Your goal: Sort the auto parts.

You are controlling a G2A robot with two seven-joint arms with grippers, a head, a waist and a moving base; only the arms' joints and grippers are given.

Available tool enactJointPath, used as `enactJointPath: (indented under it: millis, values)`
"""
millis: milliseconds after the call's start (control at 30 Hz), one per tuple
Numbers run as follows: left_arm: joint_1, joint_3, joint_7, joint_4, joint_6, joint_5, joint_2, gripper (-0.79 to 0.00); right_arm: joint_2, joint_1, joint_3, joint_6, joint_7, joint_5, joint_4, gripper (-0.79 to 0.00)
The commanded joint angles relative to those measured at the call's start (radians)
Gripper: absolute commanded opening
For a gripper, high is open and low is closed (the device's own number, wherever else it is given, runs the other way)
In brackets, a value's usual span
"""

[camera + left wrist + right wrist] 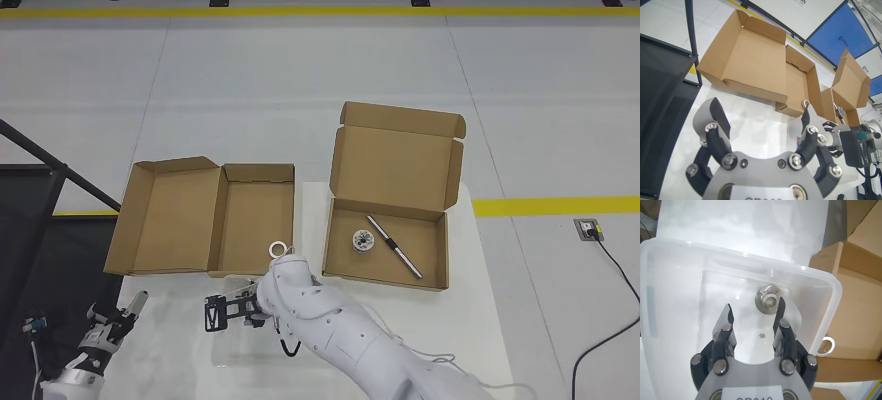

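White tabletop (734,228) is seen through a clear bin (836,291), over which the right pincer (755,304) is held, jaws apart. A metal flanged disc (766,302) lies inside, beside one fingertip (780,307); it is judged stiff, slick, weighty, best gripped across its rim.

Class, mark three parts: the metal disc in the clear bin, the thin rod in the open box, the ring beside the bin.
metal disc (762,303), right wrist view, flat face.
thin rod (392,245), top view, mid-shaft.
ring (829,338), right wrist view, its band.
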Motion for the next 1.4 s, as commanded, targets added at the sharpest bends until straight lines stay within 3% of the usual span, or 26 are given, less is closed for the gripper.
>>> enactJointPath:
  millis: [0,167,233,500,1000,1367]
  values:
    - [0.003,-0.001,-0.005,0.008,-0.016,-0.012,0.001,0.0,-0.01,0.0,-0.007,0.032,-0.005,-0.004,0.02,-0.336]
    - [0.006,-0.009,-0.021,0.023,-0.038,-0.036,0.003,0.0,-0.017,-0.014,-0.029,0.117,-0.001,-0.012,0.032,-0.385]
    - [0.008,-0.009,-0.02,0.026,-0.042,-0.037,0.003,0.0,-0.018,-0.018,-0.035,0.142,0.003,-0.009,0.034,-0.357]
    - [0.013,-0.006,-0.007,0.029,-0.037,-0.033,0.003,0.0,-0.017,-0.014,-0.048,0.206,-0.024,0.018,0.048,-0.388]
    - [0.003,-0.005,-0.004,0.055,-0.033,-0.043,0.005,0.0,-0.021,0.009,-0.104,0.142,-0.052,0.033,0.067,-0.413]
    - [-0.004,-0.01,-0.004,0.067,-0.034,-0.048,0.008,0.0,-0.024,0.02,-0.168,0.021,-0.045,0.048,0.061,-0.431]
